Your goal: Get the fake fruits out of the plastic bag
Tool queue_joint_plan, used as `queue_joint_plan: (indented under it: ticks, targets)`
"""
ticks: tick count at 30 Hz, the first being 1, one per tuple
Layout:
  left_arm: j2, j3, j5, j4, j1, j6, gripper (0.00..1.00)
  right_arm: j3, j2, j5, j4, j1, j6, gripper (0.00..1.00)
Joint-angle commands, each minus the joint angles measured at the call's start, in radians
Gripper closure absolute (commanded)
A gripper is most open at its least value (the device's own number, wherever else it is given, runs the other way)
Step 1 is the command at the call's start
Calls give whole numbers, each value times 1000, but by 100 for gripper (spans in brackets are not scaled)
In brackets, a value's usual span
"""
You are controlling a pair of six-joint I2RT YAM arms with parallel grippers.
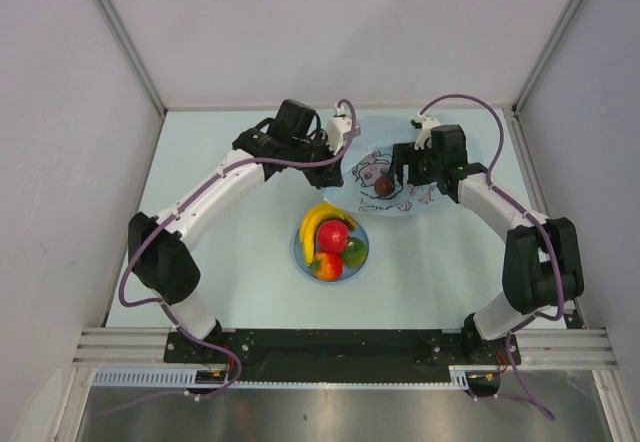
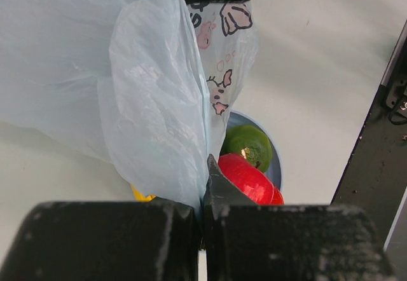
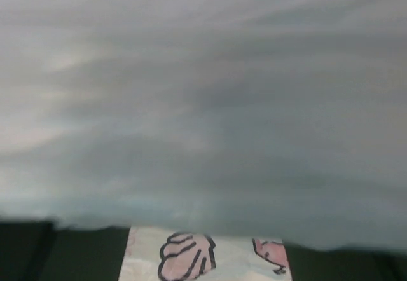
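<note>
The pale-blue plastic bag [image 1: 372, 160] with its cartoon print lies at the back of the table. My left gripper [image 1: 338, 134] is shut on the bag's film [image 2: 146, 103] at its left edge, with the film pinched in the gripper [image 2: 203, 198]. A small dark maroon fruit [image 1: 384, 186] sits in the bag, right beside my right gripper [image 1: 393, 178]. In the right wrist view, bag film fills the picture. There the gripper [image 3: 206, 259] stands open, with only printed film between its fingers. The banana [image 1: 318, 220], red apple [image 1: 333, 235], green fruit [image 1: 353, 252] and red-orange fruit [image 1: 327, 266] lie on the plate.
The round blue plate [image 1: 298, 247] sits in front of the bag, mid-table. The left wrist view shows the green fruit [image 2: 248, 144] and red apple [image 2: 249, 179] just past the film. Grey walls enclose the table on three sides.
</note>
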Motion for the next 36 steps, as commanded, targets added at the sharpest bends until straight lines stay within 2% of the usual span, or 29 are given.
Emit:
queue_joint_plan:
  ticks: [1, 5, 11, 22, 29, 32, 36]
  targets:
    - [-59, -11, -1, 3, -1, 29, 100, -3, 75, 55, 64, 29, 44, 11]
    - [-68, -24, -14, 0, -1, 43, 100, -2, 143, 131, 98, 38, 54, 9]
    - [-89, -54, -30, -4, -1, 55, 100, 27, 230, 154, 153, 34, 41, 11]
    - [-94, -85, -34, -15, -1, 68, 100, 145, 365, 72, 213, 72, 89, 13]
    - [-88, -81, -45, -27, -2, 77, 100, 257, 467, 187, 204, 101, 57, 14]
    - [-88, -85, -54, -32, -2, 85, 100, 288, 491, 233, 207, 109, 21, 23]
    - [-88, -87, -60, -34, -4, 89, 100, 313, 485, 221, 212, 109, -48, 35]
